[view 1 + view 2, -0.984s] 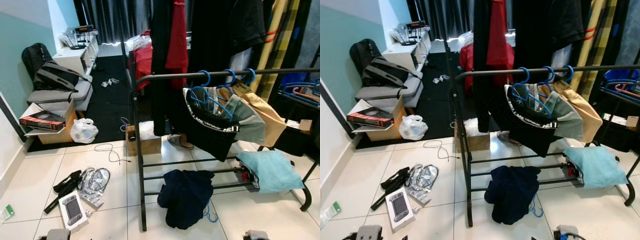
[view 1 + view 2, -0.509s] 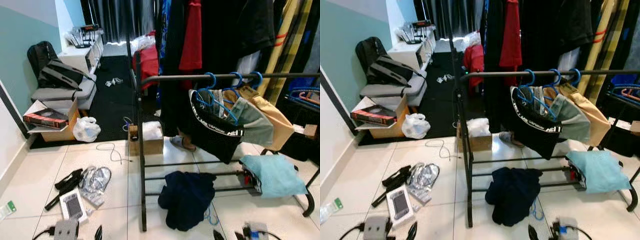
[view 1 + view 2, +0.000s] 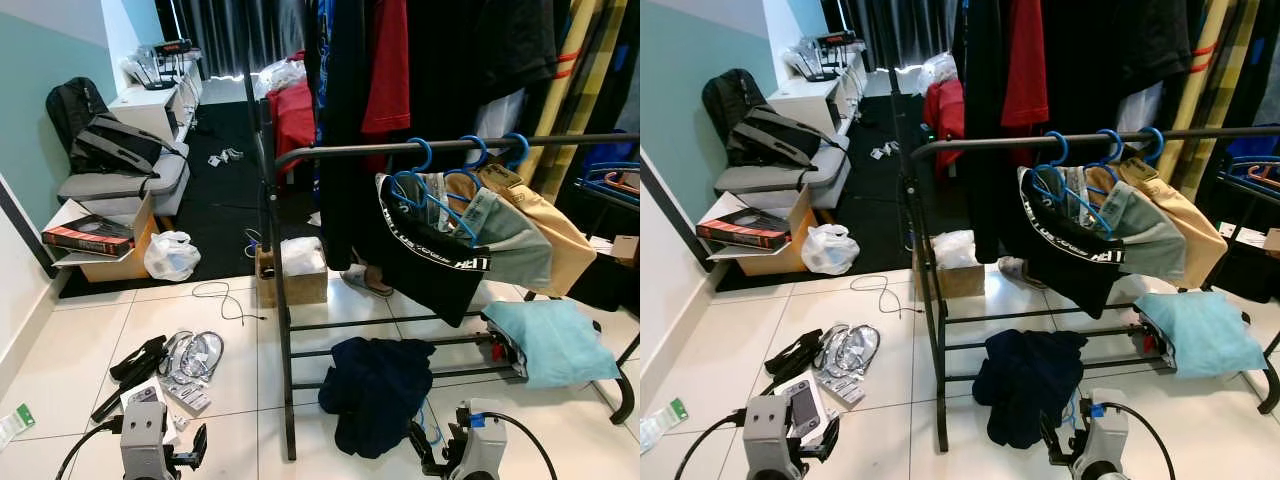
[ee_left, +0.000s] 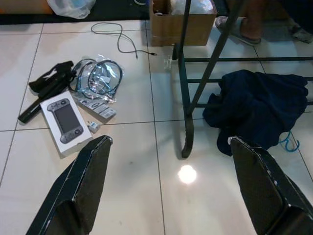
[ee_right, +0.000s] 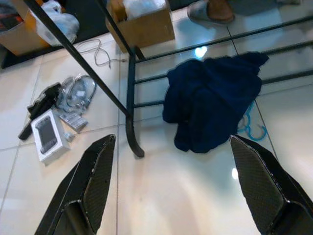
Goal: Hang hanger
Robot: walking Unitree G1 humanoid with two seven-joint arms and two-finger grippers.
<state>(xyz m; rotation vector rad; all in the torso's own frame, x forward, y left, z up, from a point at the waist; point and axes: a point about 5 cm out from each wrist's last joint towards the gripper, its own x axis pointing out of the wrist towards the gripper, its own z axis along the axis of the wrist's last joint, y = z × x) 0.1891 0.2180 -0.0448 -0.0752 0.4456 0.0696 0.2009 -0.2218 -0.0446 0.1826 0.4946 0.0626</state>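
A black clothes rack rail (image 3: 340, 152) crosses the middle of the room. Three blue hangers (image 3: 425, 165) with clothes hang on it at the right. Over the rack's lower bars lies a dark navy garment (image 3: 375, 390), with a blue hanger (image 5: 252, 128) poking out from beneath it. My left gripper (image 4: 171, 142) is low at the front left, open and empty, above the tiles. My right gripper (image 5: 172, 141) is low at the front right, open and empty, just short of the navy garment.
A boxed game console (image 3: 140, 400), bagged cables (image 3: 195, 355) and a black strap (image 3: 135, 365) litter the floor at the left. A cardboard box (image 3: 290, 275) stands behind the rack's left post. A teal cloth (image 3: 555, 340) lies on the rack's lower shelf.
Both arms have risen into the bottom of the head views, with grippers open. The camera has shifted slightly; the rack and the garments stay put.
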